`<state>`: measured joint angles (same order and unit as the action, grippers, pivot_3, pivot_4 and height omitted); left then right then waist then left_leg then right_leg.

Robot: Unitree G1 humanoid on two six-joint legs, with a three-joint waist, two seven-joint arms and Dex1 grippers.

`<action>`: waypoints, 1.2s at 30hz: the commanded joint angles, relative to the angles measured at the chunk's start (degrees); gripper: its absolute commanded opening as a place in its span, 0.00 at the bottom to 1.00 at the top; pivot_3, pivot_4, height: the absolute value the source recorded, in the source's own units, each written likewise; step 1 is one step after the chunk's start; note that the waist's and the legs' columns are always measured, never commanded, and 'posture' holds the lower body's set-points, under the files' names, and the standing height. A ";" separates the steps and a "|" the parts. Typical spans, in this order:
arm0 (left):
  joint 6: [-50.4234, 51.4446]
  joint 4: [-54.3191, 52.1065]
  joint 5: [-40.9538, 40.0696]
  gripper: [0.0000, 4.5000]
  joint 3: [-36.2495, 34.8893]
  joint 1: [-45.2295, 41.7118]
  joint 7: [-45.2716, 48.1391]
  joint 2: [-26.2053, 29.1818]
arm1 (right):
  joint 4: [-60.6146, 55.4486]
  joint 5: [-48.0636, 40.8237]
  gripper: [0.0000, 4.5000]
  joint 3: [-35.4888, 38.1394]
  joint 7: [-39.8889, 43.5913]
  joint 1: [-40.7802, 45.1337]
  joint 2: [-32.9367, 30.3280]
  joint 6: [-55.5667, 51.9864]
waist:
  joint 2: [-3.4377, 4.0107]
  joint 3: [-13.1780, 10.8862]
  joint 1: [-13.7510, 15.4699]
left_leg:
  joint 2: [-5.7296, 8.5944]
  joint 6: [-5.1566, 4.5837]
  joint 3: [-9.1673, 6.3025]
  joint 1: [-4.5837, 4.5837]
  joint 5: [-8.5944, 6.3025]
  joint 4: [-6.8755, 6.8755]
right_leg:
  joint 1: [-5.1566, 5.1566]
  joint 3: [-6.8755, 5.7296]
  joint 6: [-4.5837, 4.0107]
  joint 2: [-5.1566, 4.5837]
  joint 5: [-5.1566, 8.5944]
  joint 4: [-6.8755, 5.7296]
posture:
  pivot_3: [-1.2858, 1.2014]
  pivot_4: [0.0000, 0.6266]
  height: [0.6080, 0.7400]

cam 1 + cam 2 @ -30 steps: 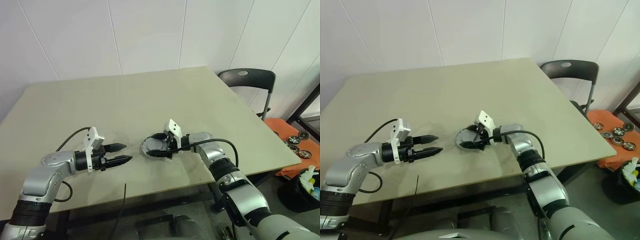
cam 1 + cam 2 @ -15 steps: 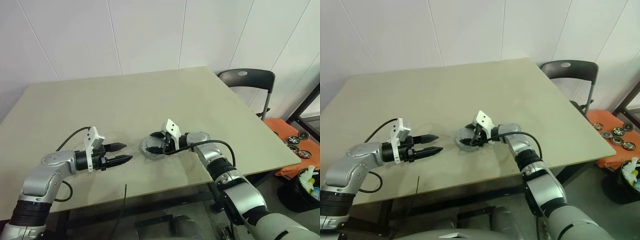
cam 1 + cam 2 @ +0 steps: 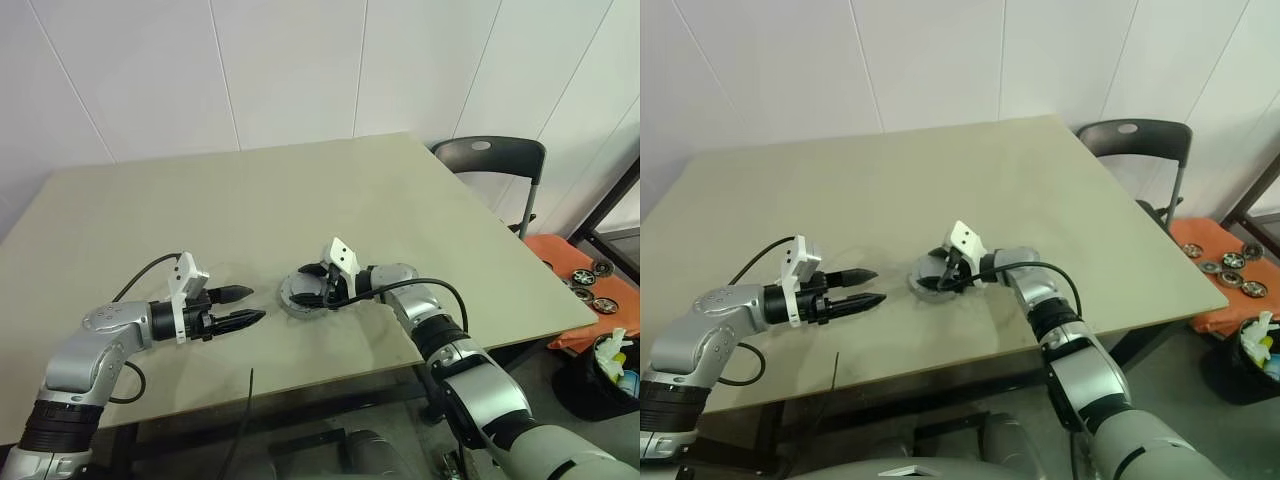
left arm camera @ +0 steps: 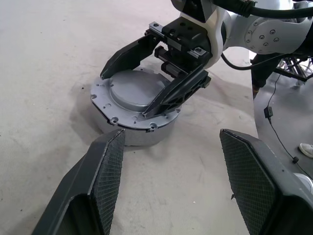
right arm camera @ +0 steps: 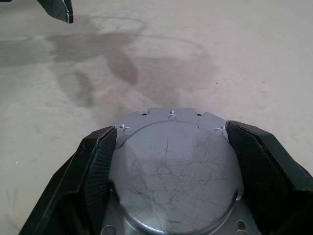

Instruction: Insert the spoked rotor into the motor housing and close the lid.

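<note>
On the beige table (image 3: pixel 150 210) a round grey motor housing (image 4: pixel 142 133) sits a little right of the middle of the near half, with the silver lid (image 4: pixel 134 90) lying flat on top of it, its raised centre disc and the small screw holes around its rim showing. The right gripper (image 3: pixel 313 283) reaches in from the right and lies low over this stack, its two black fingers (image 4: pixel 128 54) spread to either side of the lid's raised centre. In the right wrist view the finger pads (image 5: pixel 95 161) flank the disc closely, one on each side, and the scratched lid top shows between them; whether the pads actually press on the metal or stand just clear of it I cannot tell, but the jaws are spread wide, about as wide as the disc itself. The left gripper (image 3: pixel 245 305) hovers above the table to the left of the housing, pointing toward it, its two fingers parted and holding nothing. In the left wrist view its textured fingers (image 4: pixel 105 176) frame the housing, which stands just beyond their tips and apart from them. A black chair (image 3: pixel 490 165) stands past the table's far right corner, and an orange tray (image 3: pixel 585 290) with small round parts on it lies at the right edge.
</note>
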<state>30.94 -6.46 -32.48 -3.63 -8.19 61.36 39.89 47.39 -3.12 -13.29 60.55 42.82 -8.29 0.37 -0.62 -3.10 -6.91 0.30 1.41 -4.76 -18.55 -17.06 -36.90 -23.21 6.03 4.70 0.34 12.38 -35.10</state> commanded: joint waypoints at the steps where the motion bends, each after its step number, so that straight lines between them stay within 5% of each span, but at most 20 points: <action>1: -0.52 -0.62 -0.50 0.73 -1.78 -1.21 0.38 0.90 | -0.54 -0.01 0.71 0.66 0.39 0.73 -0.45 -0.29 | 0.00 0.00 -0.03 | 0.00 0.00 0.00 0.00 0.00 0.00 | 0.00 0.00 0.00 0.00 0.00 0.00 | 0.52 0.00 1.00; 36: -4.56 -0.30 2.45 0.73 -2.52 3.54 2.57 2.77 | -0.71 0.17 0.71 0.96 -0.99 2.15 1.07 -1.02 | 0.06 -0.10 -0.31 | -0.01 0.00 -0.01 -0.06 0.00 0.08 | -0.10 0.00 0.00 -0.01 0.00 0.03 | 0.52 0.00 1.00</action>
<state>26.79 -4.92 -29.41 -5.68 -4.10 63.96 42.49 47.02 -3.03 -13.12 60.53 43.34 -7.78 -0.80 -0.56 -3.21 -7.22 0.29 1.42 -4.77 -18.61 -17.06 -36.82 -23.31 6.03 4.69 0.33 12.39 -35.07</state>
